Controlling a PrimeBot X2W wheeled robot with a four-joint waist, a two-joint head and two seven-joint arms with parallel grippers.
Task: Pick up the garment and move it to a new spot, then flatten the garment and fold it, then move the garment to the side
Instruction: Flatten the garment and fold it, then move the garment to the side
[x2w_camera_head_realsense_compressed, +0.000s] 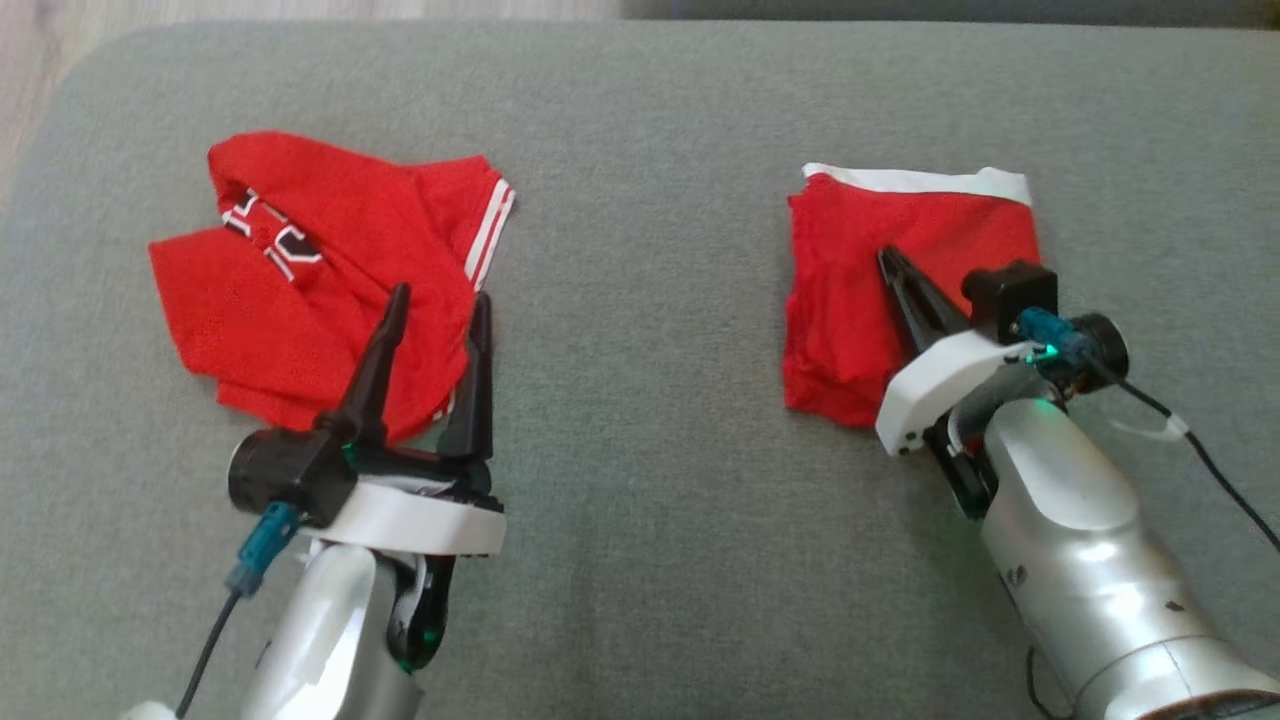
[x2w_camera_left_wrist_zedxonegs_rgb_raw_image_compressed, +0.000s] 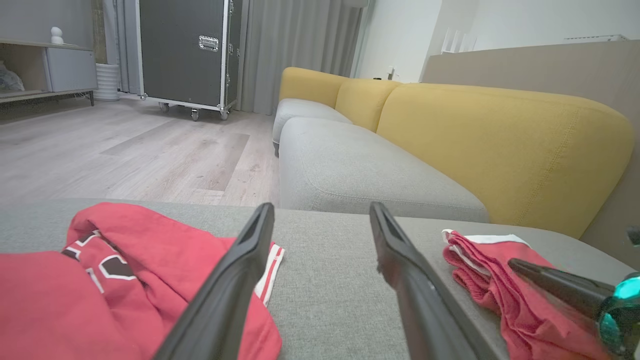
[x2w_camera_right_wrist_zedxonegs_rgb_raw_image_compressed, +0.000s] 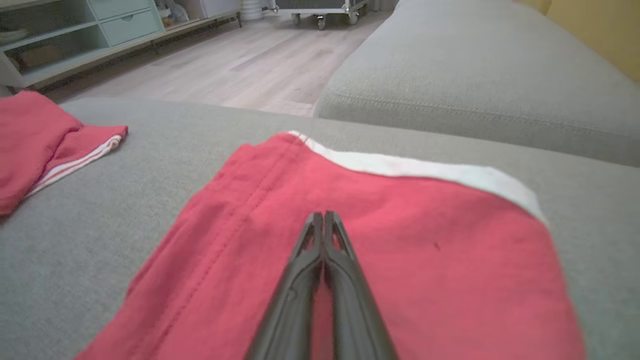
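A crumpled red jersey (x2w_camera_head_realsense_compressed: 330, 290) with black-and-white lettering and white sleeve stripes lies on the left of the grey cushion (x2w_camera_head_realsense_compressed: 640, 400). My left gripper (x2w_camera_head_realsense_compressed: 441, 295) stands open over its right edge, fingers straddling the cloth; in the left wrist view the left gripper (x2w_camera_left_wrist_zedxonegs_rgb_raw_image_compressed: 322, 207) holds nothing, the jersey (x2w_camera_left_wrist_zedxonegs_rgb_raw_image_compressed: 125, 260) at lower left. On the right lies a folded red garment (x2w_camera_head_realsense_compressed: 860, 290) with a white band. My right gripper (x2w_camera_head_realsense_compressed: 885, 256) is shut, its tip over this garment's middle. The right wrist view shows the right gripper (x2w_camera_right_wrist_zedxonegs_rgb_raw_image_compressed: 324, 216) closed above the red cloth (x2w_camera_right_wrist_zedxonegs_rgb_raw_image_compressed: 425, 240), gripping nothing visible.
A second grey seat (x2w_camera_left_wrist_zedxonegs_rgb_raw_image_compressed: 350, 165) with yellow backrests (x2w_camera_left_wrist_zedxonegs_rgb_raw_image_compressed: 500, 145) stands beyond the cushion's far edge. Wood floor (x2w_camera_left_wrist_zedxonegs_rgb_raw_image_compressed: 125, 150), a black wheeled case (x2w_camera_left_wrist_zedxonegs_rgb_raw_image_compressed: 185, 50) and low shelves (x2w_camera_right_wrist_zedxonegs_rgb_raw_image_compressed: 75, 35) lie further off. Bare grey cushion separates the two red pieces.
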